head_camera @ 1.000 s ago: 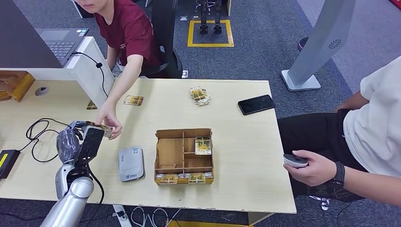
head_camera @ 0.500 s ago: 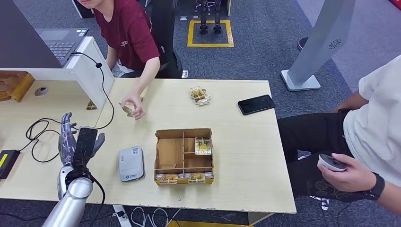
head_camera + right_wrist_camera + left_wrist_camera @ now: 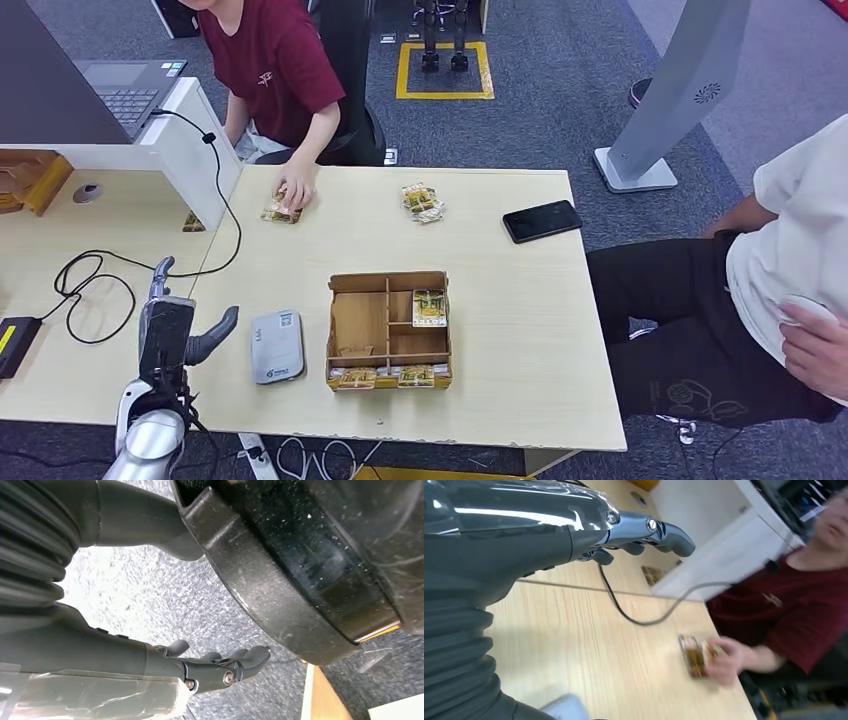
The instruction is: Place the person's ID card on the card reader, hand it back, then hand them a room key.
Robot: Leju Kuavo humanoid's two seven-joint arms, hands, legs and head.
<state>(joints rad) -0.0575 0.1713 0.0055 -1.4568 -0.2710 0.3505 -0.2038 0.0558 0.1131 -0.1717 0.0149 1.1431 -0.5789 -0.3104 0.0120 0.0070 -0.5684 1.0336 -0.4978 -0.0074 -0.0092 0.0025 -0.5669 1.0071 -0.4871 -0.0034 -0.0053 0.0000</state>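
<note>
Now the left hand (image 3: pixel 175 325) hangs over the near-left part of the bench (image 3: pixel 500 400), fingers apart and holding nothing; the left wrist view confirms it, fingers (image 3: pixel 644 530) stretched out straight with only bare wood under them. The reader (image 3: pixel 277 345), a grey pad, lies flat just beside the hand at its 3 o'clock, long axis running 12 to 6. The ID card (image 3: pixel 281 210) is at the far edge of the bench, roughly 1 o'clock from the hand and well apart from it, held tilted in the person's fingers (image 3: pixel 296 188); long axis about 9 to 3. So the card looks handed back, judging from where it is. Remaining step, as I read it: the room key. Key cards (image 3: pixel 429 308) sit in the tray (image 3: pixel 389 330), one in the right-hand compartment and more along the near slot (image 3: pixel 385 377); the tray is at 3 o'clock from the left hand, beyond the reader. A small pile of cards (image 3: pixel 422 201) also lies at the far edge. The left hand is the nearer one to the tray: the right hand (image 3: pixel 220 667) hangs low beside the body over the carpet, fingers loosely extended, holding nothing. Left arm pose: forearm upright from below, palm facing inward, thumb out toward the reader. A reach to the tray would have to cross over the reader.
</note>
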